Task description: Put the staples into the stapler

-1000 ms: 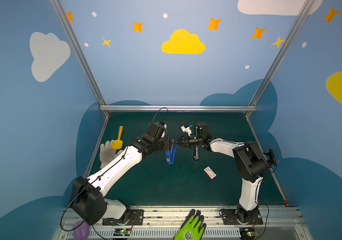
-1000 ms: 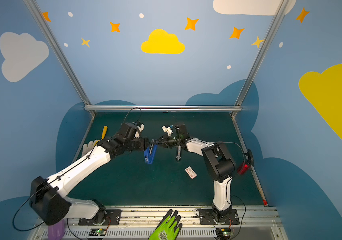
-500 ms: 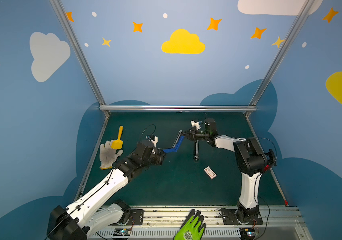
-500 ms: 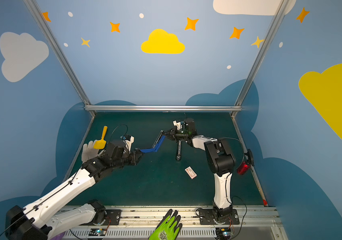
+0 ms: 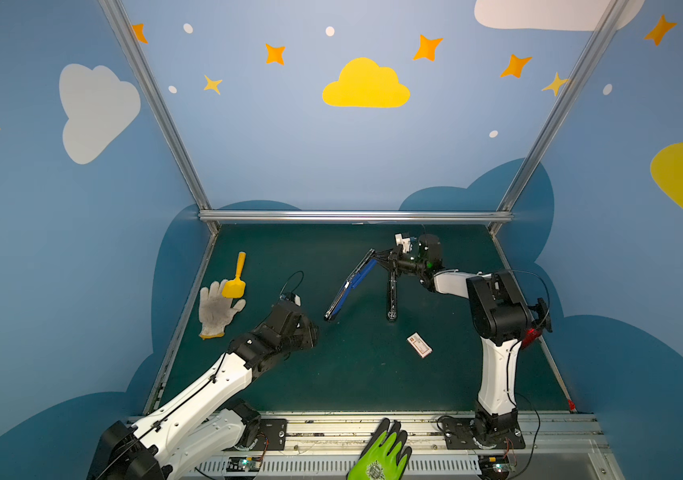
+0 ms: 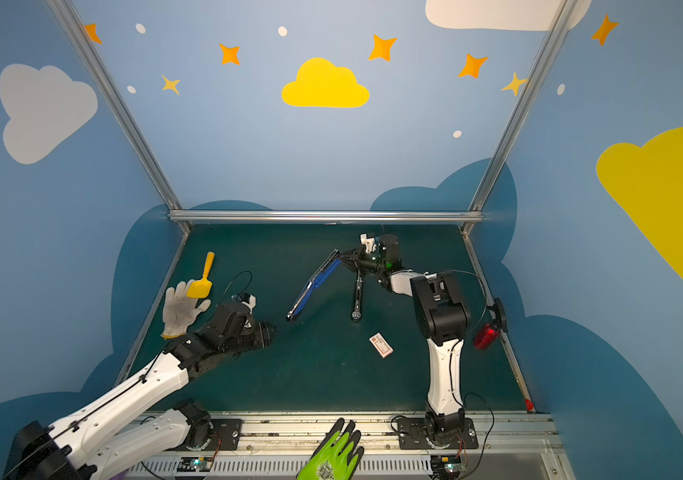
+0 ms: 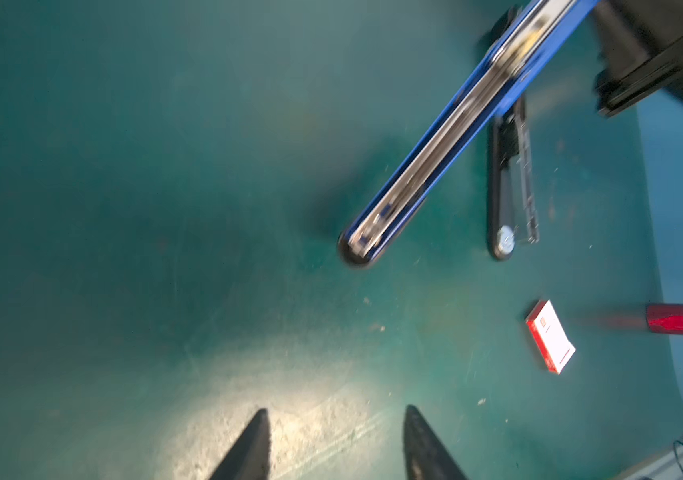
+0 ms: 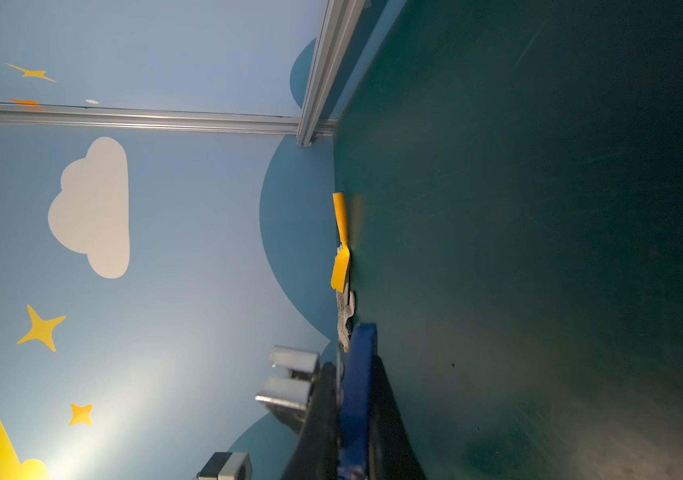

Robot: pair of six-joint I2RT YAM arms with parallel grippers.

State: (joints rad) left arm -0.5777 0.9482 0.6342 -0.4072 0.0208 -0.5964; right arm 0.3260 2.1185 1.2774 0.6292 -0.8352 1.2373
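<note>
- Your right end effector (image 5: 389, 262) is clamped on the stapler (image 5: 348, 289) near the back edge of the desk (image 5: 331, 386). The blue top is swung off the black base, likely to bare the channel.
- Left end effector (image 7: 336, 409): fingers apart, empty.
- Loose staples? Can't spot any. A white box (image 5: 419, 345) lies right of centre.
- Front middle's open room.

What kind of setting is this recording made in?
Probably a robot lab's enclosed test booth: a left arm and right arm bolted to a front rail, a green mat, aluminium frame posts, and blue walls painted with clouds and stars.
</note>
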